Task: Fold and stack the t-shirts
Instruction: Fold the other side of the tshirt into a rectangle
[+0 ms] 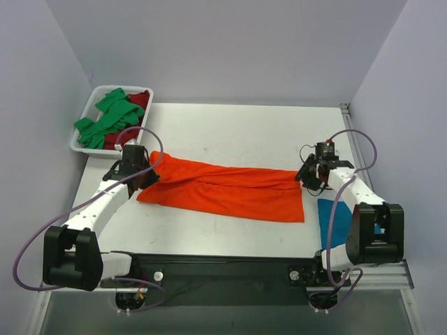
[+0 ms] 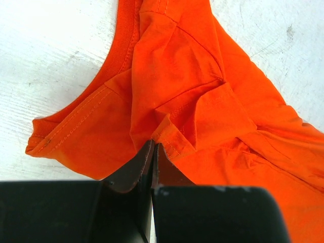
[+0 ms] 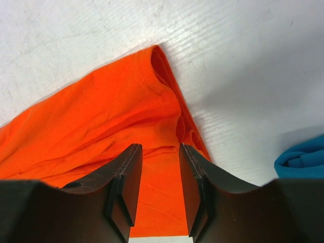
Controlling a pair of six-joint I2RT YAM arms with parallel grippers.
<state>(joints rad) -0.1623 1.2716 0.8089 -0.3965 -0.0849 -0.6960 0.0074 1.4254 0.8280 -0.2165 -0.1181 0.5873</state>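
The orange t-shirt (image 1: 223, 190) lies across the worktop (image 1: 230, 132) as a long band between my arms. I judge it mid-fold, with nothing stacked yet. The green t-shirt (image 1: 112, 115) and dark red t-shirt (image 1: 140, 99) sit crumpled in the white tray (image 1: 82, 145), far left. The right arm half hides the teal t-shirt (image 1: 334, 222), so I cannot tell whether it is folded. My left claw (image 2: 153, 152) is pinched tight on an orange fold. My right claw (image 3: 159, 157) stands parted over the hem, gripping nothing.
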